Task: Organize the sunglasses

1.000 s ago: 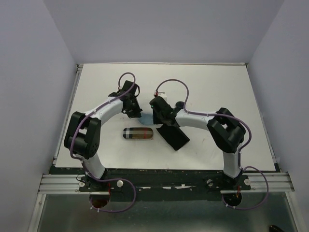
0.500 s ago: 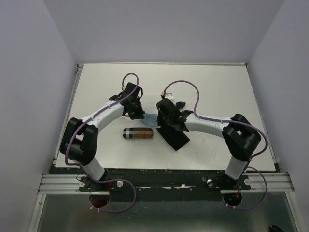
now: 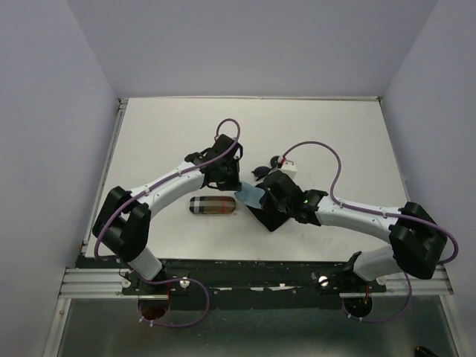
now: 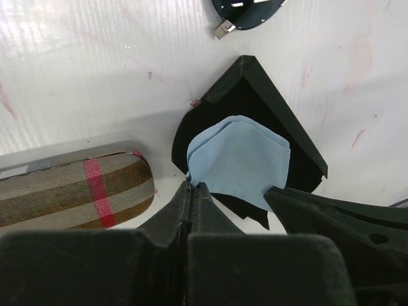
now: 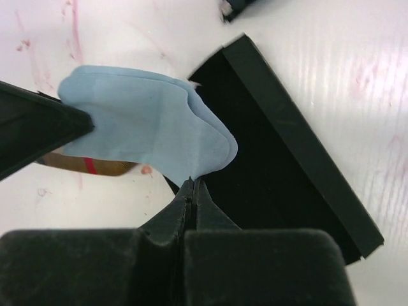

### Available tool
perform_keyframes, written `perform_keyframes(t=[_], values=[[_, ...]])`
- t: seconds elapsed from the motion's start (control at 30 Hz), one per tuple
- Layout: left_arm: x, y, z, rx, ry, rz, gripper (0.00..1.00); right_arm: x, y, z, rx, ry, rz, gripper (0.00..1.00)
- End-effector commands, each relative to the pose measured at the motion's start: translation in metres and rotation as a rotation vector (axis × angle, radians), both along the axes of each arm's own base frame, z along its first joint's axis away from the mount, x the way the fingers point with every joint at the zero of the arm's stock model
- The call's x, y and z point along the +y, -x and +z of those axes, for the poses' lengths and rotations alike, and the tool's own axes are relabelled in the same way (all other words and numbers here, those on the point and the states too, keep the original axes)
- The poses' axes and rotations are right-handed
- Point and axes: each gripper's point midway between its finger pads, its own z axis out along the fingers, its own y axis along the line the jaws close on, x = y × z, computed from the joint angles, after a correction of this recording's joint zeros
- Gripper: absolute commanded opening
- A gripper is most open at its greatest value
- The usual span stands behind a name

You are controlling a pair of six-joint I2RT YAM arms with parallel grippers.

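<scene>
A light blue cloth [image 3: 249, 195] hangs between my two grippers above the open black case [image 3: 269, 214]. My left gripper [image 4: 191, 186] is shut on one corner of the cloth [image 4: 239, 156]. My right gripper [image 5: 193, 182] is shut on the opposite edge of the cloth [image 5: 146, 124]. In the top view the left gripper [image 3: 238, 187] and right gripper [image 3: 262, 198] are close together. The black-framed sunglasses [image 3: 266, 169] lie on the table just behind the case; one dark lens [image 4: 250, 11] shows at the top of the left wrist view. The orange sunglasses are out of view.
The plaid case [image 3: 212, 206] lies closed just left of the black case; it also shows in the left wrist view [image 4: 70, 191]. The black case [image 5: 287, 172] lies open with its lid [image 4: 268, 95] folded out. The white table [image 3: 163, 134] ends at walls on three sides.
Both grippers have moved right and toward the near edge with the blue cloth, bringing it over the black case. The right arm has stretched out low. The black sunglasses now show behind the case.
</scene>
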Motion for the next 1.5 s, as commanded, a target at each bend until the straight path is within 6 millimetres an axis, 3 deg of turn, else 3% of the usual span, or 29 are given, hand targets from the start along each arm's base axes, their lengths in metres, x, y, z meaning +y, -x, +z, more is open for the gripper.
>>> perform_keyframes(t=[0.0, 0.37, 0.8, 1.27, 1.47], values=[[-0.012, 0.007, -0.002, -0.001, -0.042, -0.053, 0.00, -0.019, 0.015, -0.013, 0.038, -0.002, -0.088, 0.01], [-0.033, 0.006, -0.017, 0.037, -0.129, -0.122, 0.00, -0.039, 0.025, -0.034, 0.077, 0.042, -0.161, 0.01], [-0.041, 0.008, -0.033, 0.084, -0.214, -0.169, 0.00, -0.050, 0.034, -0.057, 0.138, 0.071, -0.208, 0.01], [-0.056, 0.002, -0.042, 0.114, -0.258, -0.214, 0.00, -0.063, 0.030, -0.056, 0.113, 0.105, -0.268, 0.01], [-0.052, -0.006, -0.047, 0.122, -0.331, -0.184, 0.00, -0.067, 0.029, -0.053, 0.101, 0.111, -0.281, 0.01]])
